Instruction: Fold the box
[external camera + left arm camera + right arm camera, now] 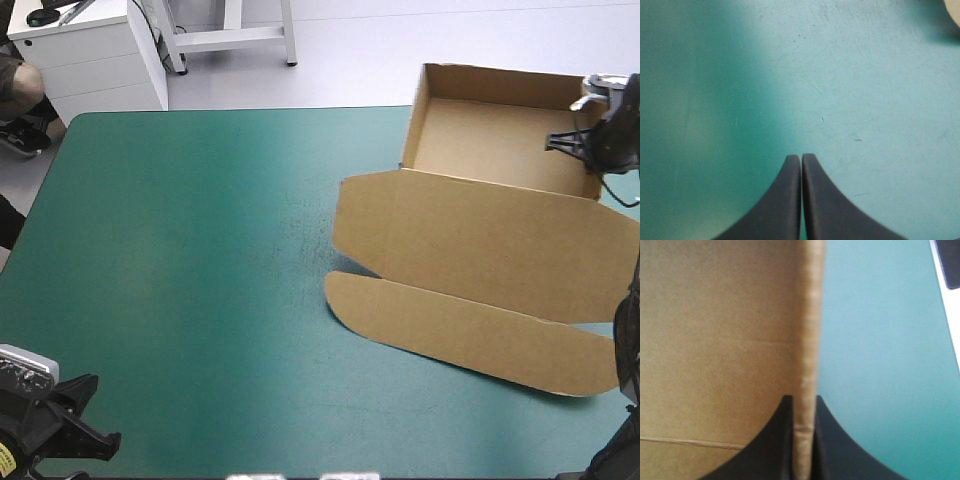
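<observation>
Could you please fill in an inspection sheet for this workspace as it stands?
surface: teal-green cover, bare apart from the box.
job's things: brown box, an open tray with its walls raised, its lid lying flat toward the near edge.
clutter: nothing seen.
grippers: left claw shut over bare cover; right claw shut on the tray's right wall.
cables: a black one looping off the right arm beside the box, more by the white drawer unit.
surroundings: white drawer unit, white bench frame and a seated person's legs beyond the table.

Bright, even light on the teal-green cover (200, 260); pale sheen ahead of the left gripper (801, 158); soft shadow beside the box (480, 240); source perhaps overhead.
</observation>
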Tool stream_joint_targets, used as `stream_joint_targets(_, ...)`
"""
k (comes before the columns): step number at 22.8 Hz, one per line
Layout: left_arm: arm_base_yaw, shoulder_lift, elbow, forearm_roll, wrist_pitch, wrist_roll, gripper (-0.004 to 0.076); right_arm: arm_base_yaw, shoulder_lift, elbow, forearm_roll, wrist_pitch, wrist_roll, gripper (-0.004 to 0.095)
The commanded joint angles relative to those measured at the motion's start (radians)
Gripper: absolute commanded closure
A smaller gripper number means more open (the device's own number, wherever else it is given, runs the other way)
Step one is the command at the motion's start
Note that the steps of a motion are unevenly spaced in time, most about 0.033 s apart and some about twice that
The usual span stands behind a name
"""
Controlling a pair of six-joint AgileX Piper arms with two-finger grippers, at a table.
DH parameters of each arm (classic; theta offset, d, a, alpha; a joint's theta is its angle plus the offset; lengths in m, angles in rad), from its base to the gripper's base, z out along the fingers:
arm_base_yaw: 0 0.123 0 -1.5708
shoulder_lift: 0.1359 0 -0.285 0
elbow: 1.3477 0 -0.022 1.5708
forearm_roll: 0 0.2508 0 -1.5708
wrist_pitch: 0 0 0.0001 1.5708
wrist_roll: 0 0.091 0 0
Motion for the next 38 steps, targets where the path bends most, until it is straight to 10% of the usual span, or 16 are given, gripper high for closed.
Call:
stream_joint_targets(1, -0.004, 0.011, -0.021, 0.010, -0.052, -0.010, 0.0734, -0.122, -0.036, -0.032, 0.008, 0.005, -0.034, 0.0909)
stream_joint_targets(13, -0.004, 0.011, -0.021, 0.049, -0.052, -0.010, 0.0734, -0.384, 0.110, -0.032, 0.103, 0.009, -0.146, 0.0855)
stream_joint_targets(19, -0.004, 0.011, -0.021, 0.047, -0.052, -0.015, 0.0734, -0.417, 0.107, -0.032, 0.134, 0.009, -0.144, 0.0145)
stream_joint_targets(21, -0.004, 0.011, -0.021, 0.036, -0.052, -0.017, 0.0734, -0.417, 0.094, -0.032, 0.134, 0.009, -0.144, 0.0069)
stream_joint_targets(25, -0.004, 0.011, -0.021, 0.034, -0.054, -0.017, 0.0734, -0.417, -0.025, -0.032, 0.117, 0.009, -0.104, 0.0176)
stream_joint_targets(31, -0.004, 0.011, -0.021, 0.040, -0.064, -0.017, 0.0734, -0.381, -0.287, 0.008, 0.346, 0.009, -0.198, 0.0932)
stream_joint_targets(38, -0.004, 0.011, -0.021, 0.045, -0.125, -0.017, 0.0734, -0.167, -0.499, 0.198, 0.353, 0.009, -0.231, 0.0913)
